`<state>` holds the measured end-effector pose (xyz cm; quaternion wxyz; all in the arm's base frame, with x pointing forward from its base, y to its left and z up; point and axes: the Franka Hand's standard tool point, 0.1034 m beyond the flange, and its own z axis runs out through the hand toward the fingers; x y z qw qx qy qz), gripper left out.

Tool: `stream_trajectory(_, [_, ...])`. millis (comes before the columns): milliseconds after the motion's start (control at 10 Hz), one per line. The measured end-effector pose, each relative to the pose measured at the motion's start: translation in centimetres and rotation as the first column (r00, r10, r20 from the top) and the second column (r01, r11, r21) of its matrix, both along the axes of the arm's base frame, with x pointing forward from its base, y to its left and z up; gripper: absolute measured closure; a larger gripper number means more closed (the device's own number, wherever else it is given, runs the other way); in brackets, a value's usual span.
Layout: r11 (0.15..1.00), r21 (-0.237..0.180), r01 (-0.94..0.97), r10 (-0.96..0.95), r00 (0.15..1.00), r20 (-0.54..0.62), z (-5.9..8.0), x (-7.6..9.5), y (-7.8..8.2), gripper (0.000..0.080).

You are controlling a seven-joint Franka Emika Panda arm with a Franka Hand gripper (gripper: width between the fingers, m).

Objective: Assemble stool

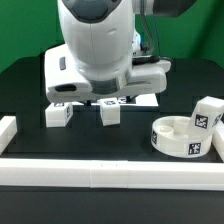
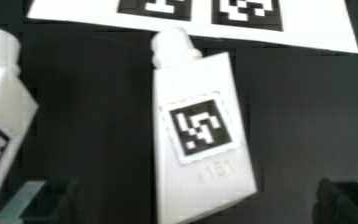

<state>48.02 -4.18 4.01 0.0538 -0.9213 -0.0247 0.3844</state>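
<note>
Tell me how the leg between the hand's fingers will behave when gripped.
The leg looks like rigid moulded plastic, so probably stiff and light. Its flat faces suggest it won't roll; smooth sides might slip in the hand.

black table (image 1: 25, 85): seat (image 1: 178, 138), legs (image 1: 58, 115) (maybe three), rails (image 1: 110, 176), marker board (image 2: 87, 10).

arm (image 1: 95, 40): white, rounded shell | upper joint (image 1: 100, 8): dark grey | claw (image 2: 194, 198): white boxy body | fingertips (image 2: 44, 198): dark

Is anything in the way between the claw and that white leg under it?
Nothing visible. The wrist view shows the leg lying bare between the fingertips of the open gripper; a second leg lies apart beside it, the marker board past its end.
</note>
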Motion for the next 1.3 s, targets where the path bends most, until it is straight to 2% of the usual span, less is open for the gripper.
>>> stream_trajectory(200, [1.0, 0.003, -0.002, 0.002, 0.999, -0.032, -0.1, -0.5, 0.1, 0.0151])
stream_trajectory(300, [1.0, 0.007, -0.006, 0.007, 0.996, -0.09, -0.1, -1.1, 0.1, 0.0151])
stream_trajectory(400, [1.0, 0.006, -0.01, 0.01, 0.993, -0.115, -0.7, -0.9, 0.1, 0.0151])
stream_trajectory(500, [1.0, 0.004, -0.011, 0.011, 0.995, -0.097, -1.0, -0.5, 0.1, 0.0151])
stream_trajectory(800, [1.0, 0.004, -0.019, 0.02, 0.994, -0.104, -1.4, -0.7, 0.5, 0.0151])
stream_trajectory(1100, [1.0, 0.004, -0.027, 0.027, 0.996, -0.082, -2.8, -0.5, 0.5, 0.0151])
stream_trajectory(1300, [1.0, 0.007, -0.027, 0.028, 0.997, -0.077, -3.2, -0.5, 0.4, 0.0151])
